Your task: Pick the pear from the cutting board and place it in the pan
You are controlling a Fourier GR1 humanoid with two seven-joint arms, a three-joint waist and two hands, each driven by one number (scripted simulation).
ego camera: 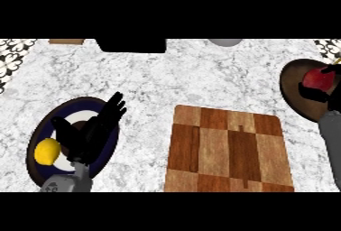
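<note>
Right hand (313, 94) fingers curled round the red pear (317, 79), over the pan (290, 85). Left hand (93, 133) fingers straight, holding nothing; yellow fruit (47, 151) just beside its thumb, on blue plate (41, 121).

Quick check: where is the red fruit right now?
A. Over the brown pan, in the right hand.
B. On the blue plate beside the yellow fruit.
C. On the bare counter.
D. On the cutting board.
A: the red fruit shows over the brown pan, with the right hand curled round it; the cutting board bears no fruit.
</note>
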